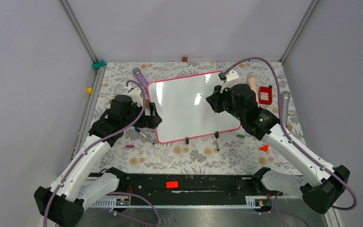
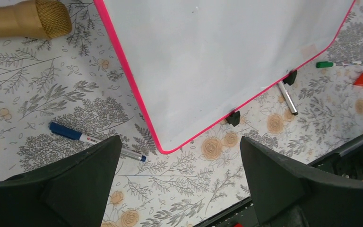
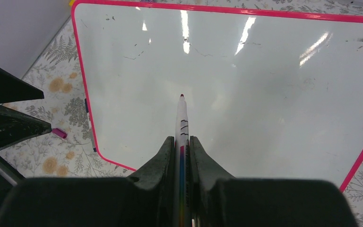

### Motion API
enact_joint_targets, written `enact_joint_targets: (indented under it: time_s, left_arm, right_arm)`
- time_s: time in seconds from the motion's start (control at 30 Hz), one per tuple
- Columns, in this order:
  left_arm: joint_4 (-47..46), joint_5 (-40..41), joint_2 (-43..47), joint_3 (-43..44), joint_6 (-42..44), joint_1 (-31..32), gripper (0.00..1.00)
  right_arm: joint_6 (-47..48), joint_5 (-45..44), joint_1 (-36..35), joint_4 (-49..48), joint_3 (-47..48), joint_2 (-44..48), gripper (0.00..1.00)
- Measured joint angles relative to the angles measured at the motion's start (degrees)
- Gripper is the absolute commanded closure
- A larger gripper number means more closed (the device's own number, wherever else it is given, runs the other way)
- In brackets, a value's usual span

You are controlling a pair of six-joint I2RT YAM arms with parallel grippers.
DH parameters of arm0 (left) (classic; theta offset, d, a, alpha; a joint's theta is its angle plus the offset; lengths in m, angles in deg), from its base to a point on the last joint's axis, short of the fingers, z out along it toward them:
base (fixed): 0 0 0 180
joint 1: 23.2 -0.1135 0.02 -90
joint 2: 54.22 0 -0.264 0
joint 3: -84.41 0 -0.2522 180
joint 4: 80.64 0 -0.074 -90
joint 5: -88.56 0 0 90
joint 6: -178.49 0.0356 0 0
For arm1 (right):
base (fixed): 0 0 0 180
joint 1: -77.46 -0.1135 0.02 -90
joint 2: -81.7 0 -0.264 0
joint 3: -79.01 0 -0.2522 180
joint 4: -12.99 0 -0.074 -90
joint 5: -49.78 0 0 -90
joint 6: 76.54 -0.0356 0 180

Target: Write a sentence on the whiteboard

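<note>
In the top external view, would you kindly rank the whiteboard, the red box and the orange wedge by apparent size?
1. whiteboard
2. red box
3. orange wedge, smallest of the three

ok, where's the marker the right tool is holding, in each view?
Top external: marker pokes out of the right tool over the board's right-centre.
Left wrist: not in view.
Right wrist: bottom centre, clamped between the fingers, tip up at.
Shared landmark: the board's pink frame.
</note>
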Motion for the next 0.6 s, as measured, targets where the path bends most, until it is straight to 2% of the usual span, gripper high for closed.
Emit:
enact_joint_targets:
  time_s: [0.17, 0.4, 0.6]
  left_arm:
    - [-2.6, -1.9, 1.9, -2.2, -2.6, 0.0, 0.01]
    - [-12.6, -5.1, 4.5, -12.0, -7.8, 0.0, 0.01]
    - [-21.8, -5.8, 6.3, -20.3, -12.3, -0.9, 0.09]
  right_arm:
    - [-2.0, 1.1, 0.0, 2.7, 2.0, 0.0, 1.0]
    - [-3.5, 3.0, 0.0, 5.7, 4.5, -0.1, 1.0]
    - [-4.6, 5.2, 0.0, 7.3, 6.5, -0.5, 1.0]
